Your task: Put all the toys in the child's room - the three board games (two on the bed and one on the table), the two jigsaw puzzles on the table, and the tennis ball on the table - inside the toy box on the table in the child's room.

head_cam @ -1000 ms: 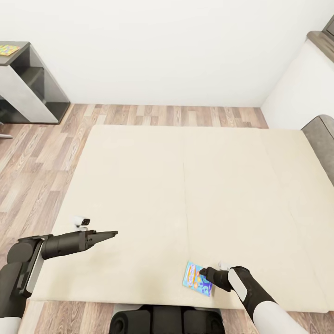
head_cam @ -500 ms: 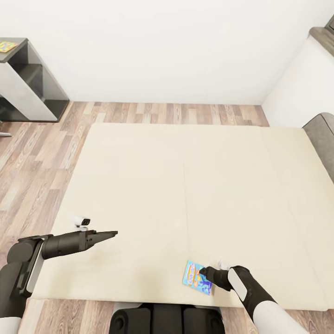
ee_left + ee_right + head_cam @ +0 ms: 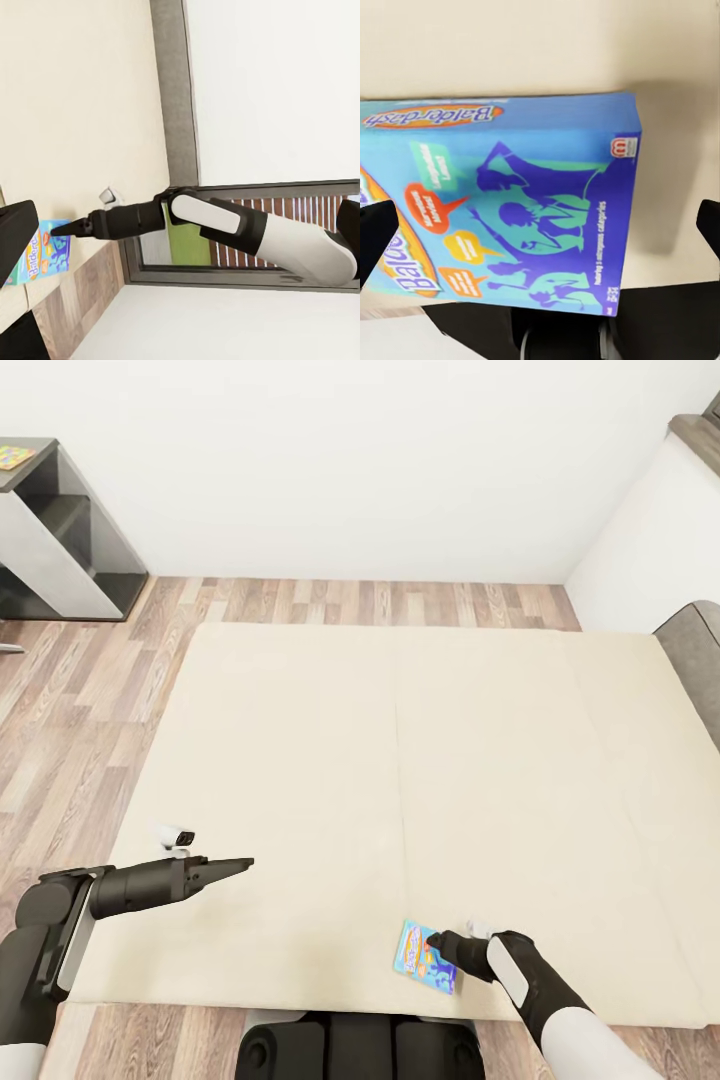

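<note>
Big cream bed [image 3: 400, 780] takes up most of the head view, plain mattress with a faint seam down the middle and a grey padded frame piece poking in at the right edge. Wood-plank floor [image 3: 90, 700] runs along its left side and far end, white walls behind. Up in the far left corner of the room there's the dark grey low section of the table [image 3: 60, 530] with a white panel, and a jigsaw puzzle [image 3: 15, 457] lying flat on top of it.

The blue board game [image 3: 425, 958] sits flat on the mattress right by the bed's near edge, a bit right of the middle. The right hand [image 3: 438, 943] is down at it; in the right wrist view the box [image 3: 510, 202] lies between the two spread fingertips, so the hand is released, not gripping it.

The left hand [image 3: 240, 863] hovers over the near left part of the bed, holding nothing, fingers spread wide open.
</note>
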You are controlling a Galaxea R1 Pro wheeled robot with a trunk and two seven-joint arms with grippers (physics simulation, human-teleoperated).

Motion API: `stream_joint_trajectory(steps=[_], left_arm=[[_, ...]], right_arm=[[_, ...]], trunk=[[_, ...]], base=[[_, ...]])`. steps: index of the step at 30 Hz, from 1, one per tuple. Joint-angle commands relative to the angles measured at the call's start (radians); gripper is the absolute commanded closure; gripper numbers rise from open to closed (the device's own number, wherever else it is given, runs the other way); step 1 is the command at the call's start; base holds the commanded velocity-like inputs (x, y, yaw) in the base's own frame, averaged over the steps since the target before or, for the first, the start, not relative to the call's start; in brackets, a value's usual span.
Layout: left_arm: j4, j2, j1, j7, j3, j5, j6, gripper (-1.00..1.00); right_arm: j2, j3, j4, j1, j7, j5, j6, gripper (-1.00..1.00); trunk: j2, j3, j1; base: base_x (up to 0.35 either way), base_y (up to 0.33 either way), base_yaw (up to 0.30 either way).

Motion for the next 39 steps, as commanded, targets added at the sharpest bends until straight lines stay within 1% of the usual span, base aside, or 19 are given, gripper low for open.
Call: stream_joint_trajectory(steps=[1,4,9,39], left_arm=[[0.000,0.000,0.000,-0.004,0.000,-0.001,0.011,-1.00],[0.000,0.000,0.000,-0.004,0.000,-0.001,0.011,-1.00],[0.000,0.000,-0.001,-0.004,0.000,-0.001,0.011,-1.00],[0.000,0.002,-0.001,-0.004,0.000,-0.001,0.011,-1.00]], right_arm=[[0.002,-0.008,-0.001,0.000,0.004,0.003,-0.002,-1.00],[0.003,-0.006,-0.001,0.000,0.005,0.006,-0.024,-1.00],[0.004,-0.003,-0.001,0.000,0.006,0.007,-0.037,-1.00],[0.003,-0.002,-0.001,0.001,0.010,0.007,-0.043,-1.00]], trunk=[[-0.002,-0.001,0.001],[-0.002,-0.001,0.001],[-0.002,-0.001,0.001],[-0.002,-0.001,0.001]], base=[[0.000,0.000,0.000],[0.000,0.000,0.000],[0.000,0.000,0.000],[0.000,0.000,0.000]])
